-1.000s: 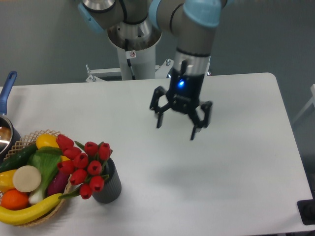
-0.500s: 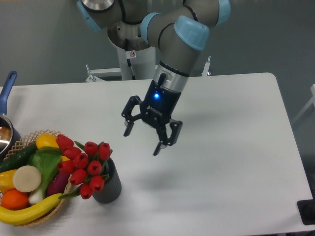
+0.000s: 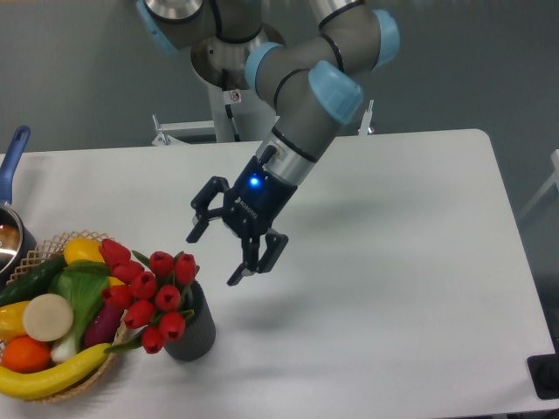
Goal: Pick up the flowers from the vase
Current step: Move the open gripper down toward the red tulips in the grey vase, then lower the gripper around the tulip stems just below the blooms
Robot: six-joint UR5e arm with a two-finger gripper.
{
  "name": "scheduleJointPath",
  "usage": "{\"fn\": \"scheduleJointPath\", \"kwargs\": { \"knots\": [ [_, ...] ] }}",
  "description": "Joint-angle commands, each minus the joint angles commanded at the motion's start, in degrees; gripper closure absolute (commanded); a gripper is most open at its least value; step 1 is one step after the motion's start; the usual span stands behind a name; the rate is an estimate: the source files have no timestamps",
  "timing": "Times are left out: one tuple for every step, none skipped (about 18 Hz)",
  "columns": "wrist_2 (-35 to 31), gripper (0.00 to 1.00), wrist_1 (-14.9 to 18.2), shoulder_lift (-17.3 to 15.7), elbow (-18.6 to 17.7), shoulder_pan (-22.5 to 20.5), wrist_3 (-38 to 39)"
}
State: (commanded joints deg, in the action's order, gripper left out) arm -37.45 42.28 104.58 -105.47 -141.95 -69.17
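Observation:
The flowers (image 3: 150, 292), a bunch of red tulip buds with green leaves, stand in the vase (image 3: 192, 327), a small dark grey ribbed cup at the front left of the table. The buds lean left over the wicker basket. My gripper (image 3: 215, 257) hangs open and tilted just up and right of the buds, above them, with nothing between its fingers. One fingertip (image 3: 237, 279) is close to the vase's right side and apart from it.
A wicker basket (image 3: 39, 255) of produce, including a banana (image 3: 48, 377), sits at the left edge against the vase. A metal pot (image 3: 9, 236) with a blue handle (image 3: 12, 157) is at the far left. The white table (image 3: 393, 288) stretches to the right.
My gripper has swung left and down across the table, from the middle toward the flowers, tilting as it went. It stays open. The flowers and vase have not moved.

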Motion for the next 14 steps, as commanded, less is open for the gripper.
{"fn": "scheduleJointPath", "kwargs": {
  "knots": [
    [0.9, 0.00, -0.1, 0.8, 0.4, 0.1, 0.0],
    [1.3, 0.00, -0.1, 1.2, 0.4, 0.2, 0.0],
    [1.9, 0.00, -0.1, 1.8, 0.7, 0.1, -0.1],
    [2.6, 0.00, -0.2, 2.3, 1.0, 0.2, 0.0],
    [3.6, 0.00, -0.2, 2.7, 1.1, 0.2, -0.1],
    [4.4, 0.00, -0.2, 3.1, 1.1, 0.2, -0.1],
    [4.6, 0.00, -0.3, 3.4, 1.5, 0.2, -0.1],
    [4.8, 0.00, -0.4, 3.9, 1.9, 0.6, -0.1],
    [4.9, 0.00, -0.4, 4.0, 2.4, 1.0, 0.0],
    [5.4, 0.00, -0.4, 4.1, 2.6, 1.0, 0.0],
    [5.5, 0.00, -0.4, 4.3, 2.7, 1.0, -0.1],
    [5.5, 0.00, -0.4, 4.9, 3.0, 1.1, -0.1],
    [5.5, 0.00, -0.4, 5.6, 3.1, 1.2, -0.2],
    [5.5, 0.00, -0.4, 6.2, 3.4, 1.8, -0.2]
  ]
}}
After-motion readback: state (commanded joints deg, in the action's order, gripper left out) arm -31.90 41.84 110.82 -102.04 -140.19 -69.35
